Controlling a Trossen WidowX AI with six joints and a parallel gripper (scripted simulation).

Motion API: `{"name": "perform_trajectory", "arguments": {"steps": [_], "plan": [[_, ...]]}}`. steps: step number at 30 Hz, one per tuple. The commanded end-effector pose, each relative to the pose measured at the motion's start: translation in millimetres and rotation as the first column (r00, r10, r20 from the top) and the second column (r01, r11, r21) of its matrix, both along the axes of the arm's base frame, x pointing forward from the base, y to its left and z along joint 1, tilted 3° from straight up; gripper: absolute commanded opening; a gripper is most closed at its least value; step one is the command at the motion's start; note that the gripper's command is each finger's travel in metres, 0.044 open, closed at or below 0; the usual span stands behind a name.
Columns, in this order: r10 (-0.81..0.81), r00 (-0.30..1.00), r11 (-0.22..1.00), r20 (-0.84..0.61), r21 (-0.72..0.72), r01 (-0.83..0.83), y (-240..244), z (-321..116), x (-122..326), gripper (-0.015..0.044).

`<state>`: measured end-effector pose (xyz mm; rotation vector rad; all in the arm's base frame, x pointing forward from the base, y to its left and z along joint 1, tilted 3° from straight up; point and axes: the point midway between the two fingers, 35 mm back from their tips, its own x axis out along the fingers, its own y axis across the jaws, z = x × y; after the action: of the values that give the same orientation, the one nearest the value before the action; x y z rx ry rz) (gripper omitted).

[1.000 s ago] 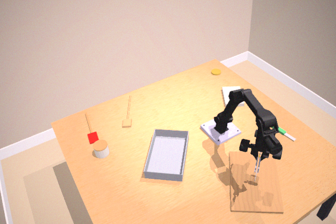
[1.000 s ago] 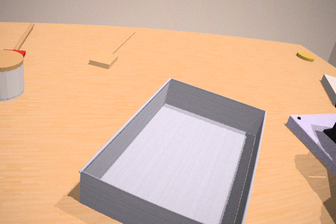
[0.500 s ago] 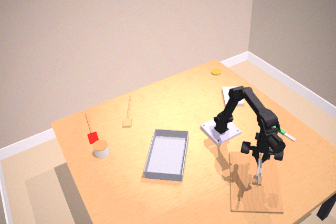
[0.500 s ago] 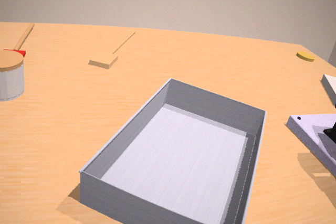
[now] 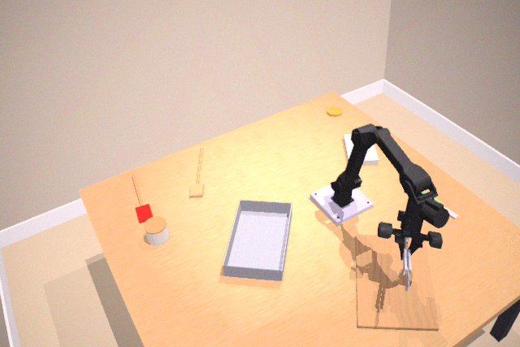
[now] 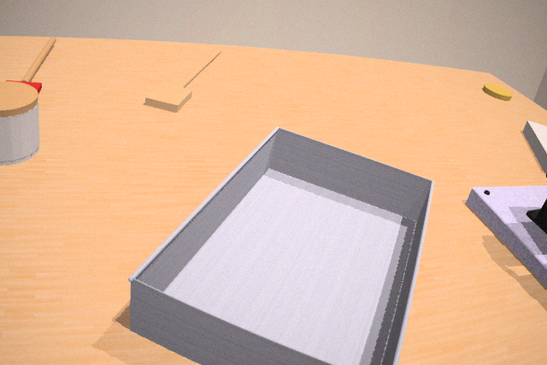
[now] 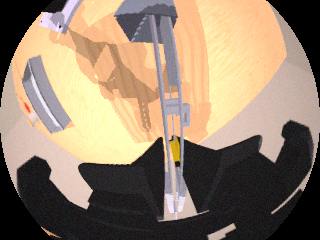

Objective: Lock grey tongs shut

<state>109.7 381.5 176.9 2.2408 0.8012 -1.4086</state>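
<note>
My gripper [image 5: 406, 247] [image 7: 174, 145] is shut on the grey tongs [image 5: 406, 269] [image 7: 171, 55] above the wooden board [image 5: 419, 310] [image 7: 192, 60]. The two tong arms run close together between the black fingers. A grey wedge-shaped end shows at the top of the wrist view, and a small yellow part shows between the arms at the fingers. Whether the lock is engaged cannot be seen. The tongs' shadow falls on the board. The roasting tin [image 5: 253, 271] [image 6: 176, 320] [image 7: 45, 95] holds nothing.
A white jar with a wooden lid [image 5: 156, 232] [image 6: 17, 131] stands left of the tin, beside a red-headed tool [image 5: 144, 213]. A wooden brush-like tool [image 5: 196, 190] [image 6: 170, 97] lies behind. A white block [image 5: 370, 157] and a green-handled knife [image 5: 451, 211] lie near the arm.
</note>
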Motion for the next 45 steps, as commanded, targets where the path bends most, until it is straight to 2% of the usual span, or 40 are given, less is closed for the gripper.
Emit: {"name": "perform_trajectory", "arguments": {"steps": [1,25,45], "plan": [[0.009,0.998,0.999,0.063,0.042,-0.012,1.2,3.4,-0.9,-0.015],[-0.074,0.921,0.951,0.383,0.304,-0.05,-5.5,7.8,-14.4,-0.015],[-0.25,0.827,0.858,0.504,0.511,-0.053,-40.3,12.7,-26.6,-0.015]]}}
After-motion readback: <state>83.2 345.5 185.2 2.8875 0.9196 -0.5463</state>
